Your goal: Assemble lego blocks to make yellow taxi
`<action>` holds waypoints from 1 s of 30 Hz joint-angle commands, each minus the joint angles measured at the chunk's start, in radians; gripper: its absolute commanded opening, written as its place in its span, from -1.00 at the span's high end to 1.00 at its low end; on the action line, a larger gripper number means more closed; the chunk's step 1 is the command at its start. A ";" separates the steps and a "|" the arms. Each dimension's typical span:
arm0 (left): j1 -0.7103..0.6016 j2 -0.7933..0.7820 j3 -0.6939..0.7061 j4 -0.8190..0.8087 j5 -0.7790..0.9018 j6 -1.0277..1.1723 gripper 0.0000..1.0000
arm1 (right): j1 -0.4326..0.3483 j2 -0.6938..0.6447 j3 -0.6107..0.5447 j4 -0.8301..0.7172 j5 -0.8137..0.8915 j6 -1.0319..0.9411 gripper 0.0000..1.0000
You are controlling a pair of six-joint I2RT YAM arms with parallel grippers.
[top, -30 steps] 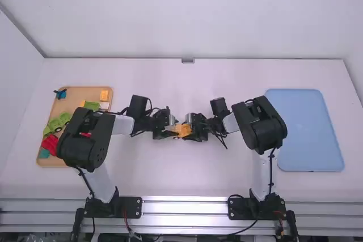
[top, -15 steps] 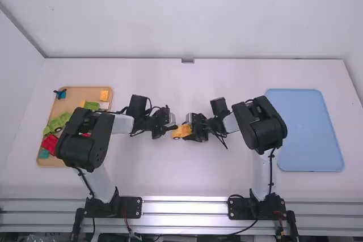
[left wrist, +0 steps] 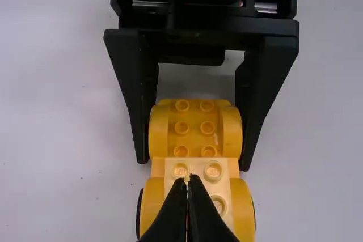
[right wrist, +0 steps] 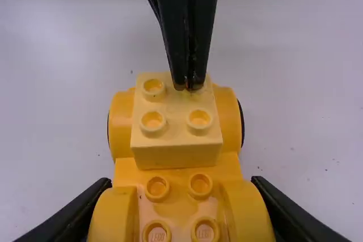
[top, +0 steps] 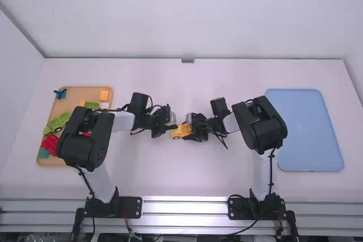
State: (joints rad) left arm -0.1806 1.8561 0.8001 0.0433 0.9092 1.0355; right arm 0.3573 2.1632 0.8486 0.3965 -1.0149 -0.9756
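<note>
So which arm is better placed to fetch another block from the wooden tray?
Left, I'd say: its gripper is shut with nothing between its fingers, and that arm reaches over the wooden tray. The right gripper is clamping the yellow car base.

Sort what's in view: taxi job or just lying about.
Taxi job: yellow car, pale block on it, left gripper, right gripper.

Lying about, it seems: wooden tray, green blocks, red block, blue tray.
</note>
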 commanded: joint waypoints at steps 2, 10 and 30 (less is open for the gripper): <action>-0.016 0.040 0.031 -0.141 -0.069 0.086 0.96 | 0.007 -0.012 -0.009 -0.007 0.029 0.003 -0.17; 0.028 -0.082 0.255 -0.548 0.187 0.451 0.96 | 0.002 -0.012 0.006 -0.014 0.029 0.005 -0.29; 0.111 -0.131 0.378 -0.331 -0.368 -0.399 -0.98 | -0.044 -0.098 0.011 -0.119 0.231 0.005 -0.92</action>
State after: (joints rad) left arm -0.0666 1.7370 1.1778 -0.2962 0.6266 0.7872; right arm 0.3294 2.1155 0.8581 0.3183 -0.8928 -0.9508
